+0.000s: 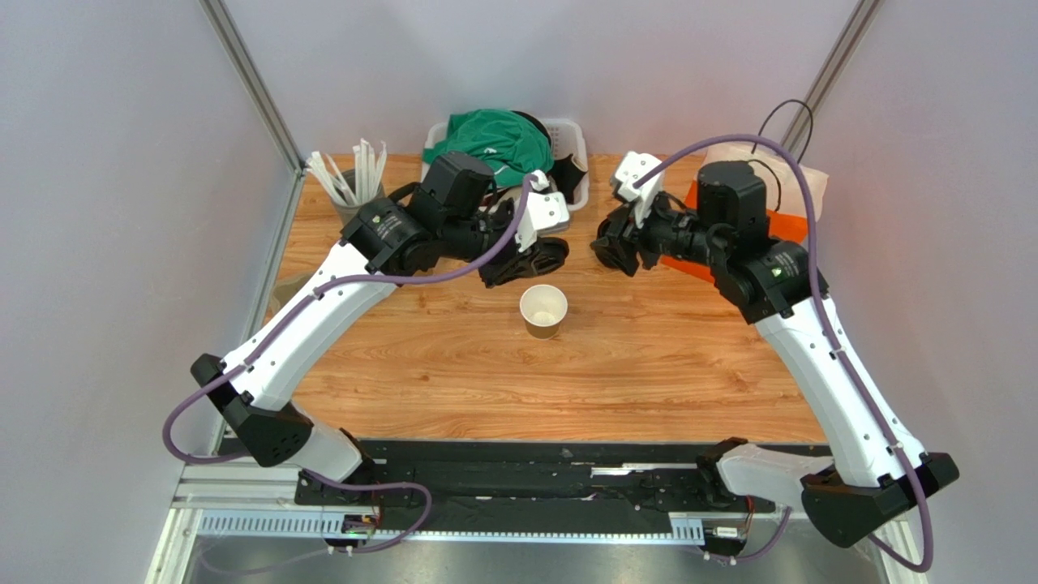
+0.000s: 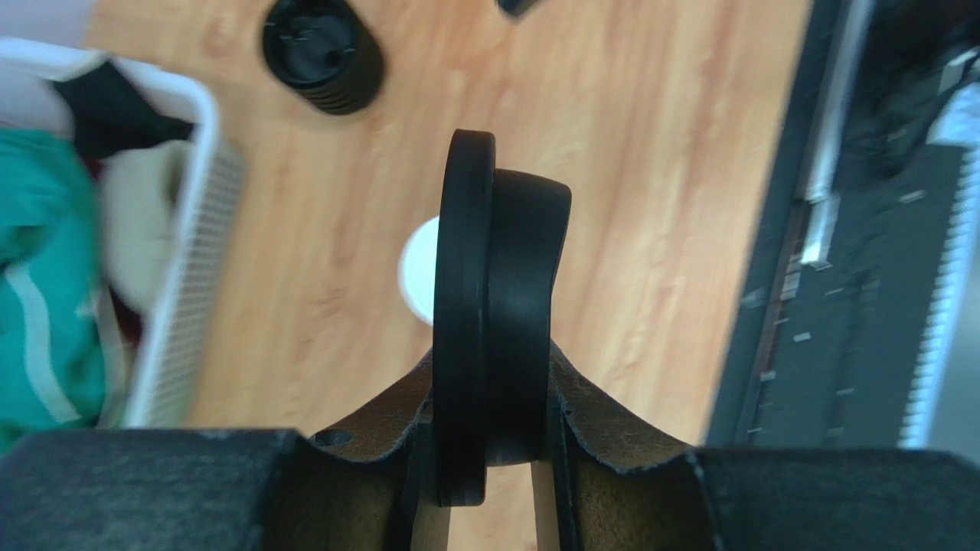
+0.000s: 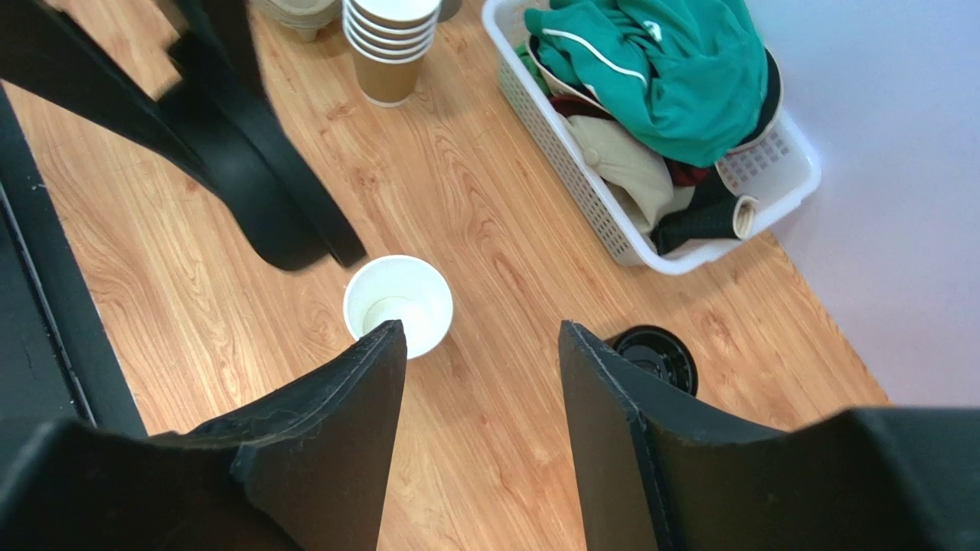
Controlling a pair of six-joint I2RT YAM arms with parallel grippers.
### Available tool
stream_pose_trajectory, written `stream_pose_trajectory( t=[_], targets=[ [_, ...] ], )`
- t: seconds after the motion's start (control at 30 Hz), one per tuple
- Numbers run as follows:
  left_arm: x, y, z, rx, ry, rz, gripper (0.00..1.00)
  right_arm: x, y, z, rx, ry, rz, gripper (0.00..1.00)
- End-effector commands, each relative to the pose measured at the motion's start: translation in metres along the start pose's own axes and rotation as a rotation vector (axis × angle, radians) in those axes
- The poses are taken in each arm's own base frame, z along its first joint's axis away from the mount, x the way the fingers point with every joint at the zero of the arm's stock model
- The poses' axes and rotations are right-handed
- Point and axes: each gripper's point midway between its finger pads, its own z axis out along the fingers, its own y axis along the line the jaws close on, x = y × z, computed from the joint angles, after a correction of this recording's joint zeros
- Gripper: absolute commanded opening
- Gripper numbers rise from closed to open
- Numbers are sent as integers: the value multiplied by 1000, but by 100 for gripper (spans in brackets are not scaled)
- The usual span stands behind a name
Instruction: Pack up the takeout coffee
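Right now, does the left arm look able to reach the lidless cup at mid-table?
Probably yes: the left tool, gripping a black lid, hangs well above the cup, nothing between them; the right tool stands off.

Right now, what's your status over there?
Left gripper shut on round black plastic lid. Right gripper open, empty. Small brown paper cup upright, lidless. Nothing on cup.

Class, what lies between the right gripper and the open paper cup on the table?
Nothing: the top view shows only bare table between the right gripper and the paper cup.
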Motion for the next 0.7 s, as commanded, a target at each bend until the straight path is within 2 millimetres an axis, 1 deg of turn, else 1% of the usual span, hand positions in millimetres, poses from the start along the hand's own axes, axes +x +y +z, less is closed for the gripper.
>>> stream_pose_trajectory(
  t=[0.0, 0.03, 0.07, 0.1, 0.13, 0.2, 0.23, 0.27, 0.3, 0.33, 0.37, 0.4, 0.43, 0.5, 0.53, 0.57, 0.67],
  targets=[
    [-5, -24, 3, 185, -90, -257, 22, -17, -3, 3, 93, -44, -64, 54],
    [-13, -27, 2, 235, -142, -266, 22, -19, -1, 3, 91, -57, -49, 53],
    [-13, -24, 3, 239, -156, -311, 22, -21, -1, 4, 94, -69, -45, 53],
    [-6, -16, 6, 228, -158, -345, 22, -26, -4, 2, 109, -88, -44, 52],
    [-10, -9, 9, 224, -187, -346, 22, -27, -4, 1, 113, -93, -43, 51],
    [-5, 7, 13, 195, -190, -388, 22, -30, -6, -2, 128, -104, -43, 49],
    [-3, 14, 19, 204, -192, -410, 22, -30, -5, -2, 125, -106, -40, 49],
    [-2, 18, 21, 210, -190, -452, 22, -30, -4, -2, 118, -107, -39, 48],
    [-2, 29, 20, 202, -201, -465, 22, -30, -1, 0, 101, -111, -38, 48],
    [1, 31, 27, 240, -190, -515, 22, -27, 2, 6, 84, -104, -34, 47],
    [2, 34, 29, 251, -189, -547, 21, -26, 4, 9, 74, -99, -33, 46],
    [2, 38, 31, 255, -191, -558, 20, -23, 5, 15, 67, -90, -33, 45],
    [7, 40, 38, 265, -179, -577, 20, -20, 8, 24, 52, -74, -33, 44],
    [8, 42, 44, 273, -171, -596, 19, -19, 9, 34, 48, -61, -41, 42],
    [10, 41, 47, 288, -167, -607, 19, -14, 10, 42, 38, -41, -37, 41],
    [10, 41, 49, 297, -166, -616, 18, -15, 10, 43, 33, -42, -38, 41],
    [12, 42, 52, 294, -166, -620, 17, -8, 10, 54, 19, -22, -31, 40]
  ],
)
